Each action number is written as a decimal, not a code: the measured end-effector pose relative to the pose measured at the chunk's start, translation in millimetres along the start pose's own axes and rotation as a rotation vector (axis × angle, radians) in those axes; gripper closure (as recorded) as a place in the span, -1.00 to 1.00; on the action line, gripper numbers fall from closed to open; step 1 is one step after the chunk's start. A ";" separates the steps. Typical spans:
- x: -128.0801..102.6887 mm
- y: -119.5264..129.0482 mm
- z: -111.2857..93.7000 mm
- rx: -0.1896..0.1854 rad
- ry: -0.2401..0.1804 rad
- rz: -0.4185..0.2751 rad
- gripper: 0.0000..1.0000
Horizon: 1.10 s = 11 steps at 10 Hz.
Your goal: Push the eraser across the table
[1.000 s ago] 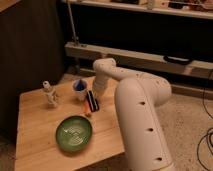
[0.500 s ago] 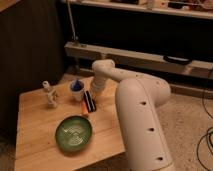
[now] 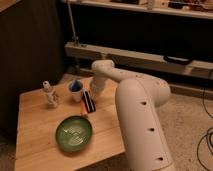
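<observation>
The gripper (image 3: 95, 93) hangs low over the far right part of the counter (image 3: 37, 145), at the end of the white arm (image 3: 137, 107) that bends down from the right. Its fingers are closed together and hold nothing. Just to its left lies the eraser (image 3: 87, 104), a flat black block with a light stripe along one edge; whether the two touch cannot be told. Its long axis runs from the far side toward the near side, angling slightly rightward as it comes nearer. Just left of the eraser's far end stands a white cup (image 3: 76, 90) with a blue object inside. Further left stands a small pale figurine (image 3: 49, 94). Nearer the front edge rests a green plate (image 3: 74, 133).
</observation>
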 end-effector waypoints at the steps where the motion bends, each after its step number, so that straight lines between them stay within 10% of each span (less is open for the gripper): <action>1: 0.2 0.4 -1.3 0.000 0.001 0.000 1.00; 11: 6.7 35.3 11.7 -0.058 0.030 -0.087 1.00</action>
